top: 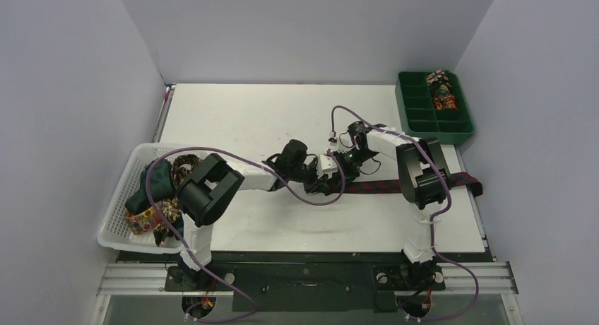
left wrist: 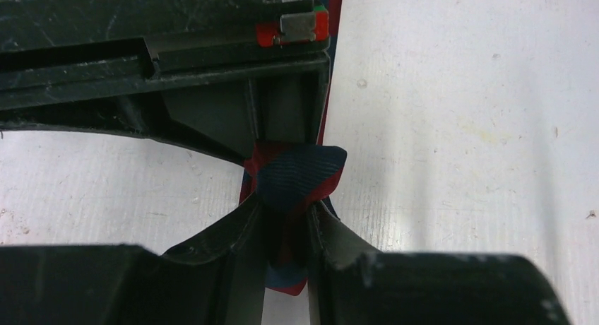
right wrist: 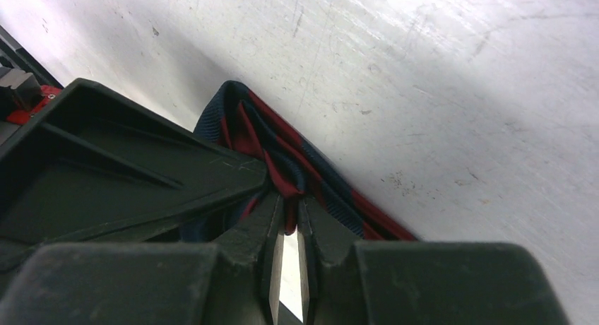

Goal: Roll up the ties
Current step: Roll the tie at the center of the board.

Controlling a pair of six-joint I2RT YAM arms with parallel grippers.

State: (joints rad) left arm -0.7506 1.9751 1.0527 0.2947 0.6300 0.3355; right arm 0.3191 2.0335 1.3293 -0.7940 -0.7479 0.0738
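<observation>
across the near right of the table (top: 268, 120), the navy tie (top: 374, 188) lies flat as a long strip with red diagonal stripes, running left to right. its right end reaches past the table's right edge. its left end, near the middle of the table, is bunched up where the two grippers meet.

the left gripper (top: 319, 187) comes in from the left. in its wrist view the fingers (left wrist: 233, 233) stand narrow, pinching a fold of the tie between them, and the fabric puffs out in a rounded lobe just past the tips. the right gripper (top: 332, 171) reaches down from the far right side. in its wrist view the fingers (right wrist: 254, 219) are almost together, with red and navy cloth caught at the tips and the rest of the tie trailing off to the right over the table. the two grippers face each other, tips just beside one another on the same bunched end.

well apart to the left, other ties (top: 166, 198), brown-gold, dark green and multicoloured, are heaped in a white basket (top: 116, 219) at the table's left edge. at the far right corner sits a green tray (top: 417, 120), with what seem to be rolled ties (top: 441, 92) in its far right compartments.
</observation>
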